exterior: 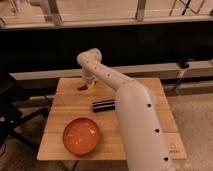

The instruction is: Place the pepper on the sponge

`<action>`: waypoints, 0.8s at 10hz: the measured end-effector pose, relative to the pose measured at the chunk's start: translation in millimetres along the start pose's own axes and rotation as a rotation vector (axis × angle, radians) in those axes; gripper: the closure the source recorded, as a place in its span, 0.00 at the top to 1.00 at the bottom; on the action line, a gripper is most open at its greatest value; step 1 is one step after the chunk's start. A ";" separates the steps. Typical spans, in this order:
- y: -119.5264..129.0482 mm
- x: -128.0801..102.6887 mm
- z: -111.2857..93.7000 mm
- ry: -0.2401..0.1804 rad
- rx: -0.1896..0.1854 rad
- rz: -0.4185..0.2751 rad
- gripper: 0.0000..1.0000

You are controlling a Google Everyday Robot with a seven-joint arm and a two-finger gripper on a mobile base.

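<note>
Camera view: a wooden worktop (60, 107) carries everything, and the white arm (135, 115) reaches across it from near right to far left. An orange bowl (81, 135) sits near the front edge. A black ribbed block (103, 105) lies mid-worktop, beside the arm. The pincer (87, 81) hangs over the far-left part; I cannot tell its state. The dark-red pepper (82, 87) shows right by its tip, and I cannot tell whether it is held.

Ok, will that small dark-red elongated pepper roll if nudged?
Probably: the small dark-red pepper looks slim and elongated, so it may roll sideways on the flat wooden table. It seems tiny beside the gripper, so likely light and easily knocked.
</note>
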 end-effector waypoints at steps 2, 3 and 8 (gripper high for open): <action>8.3 10.3 -3.3 0.018 -0.008 -0.008 0.00; 12.3 16.5 -4.8 0.022 -0.010 -0.005 0.00; 30.4 48.8 -4.3 0.028 -0.025 0.034 0.00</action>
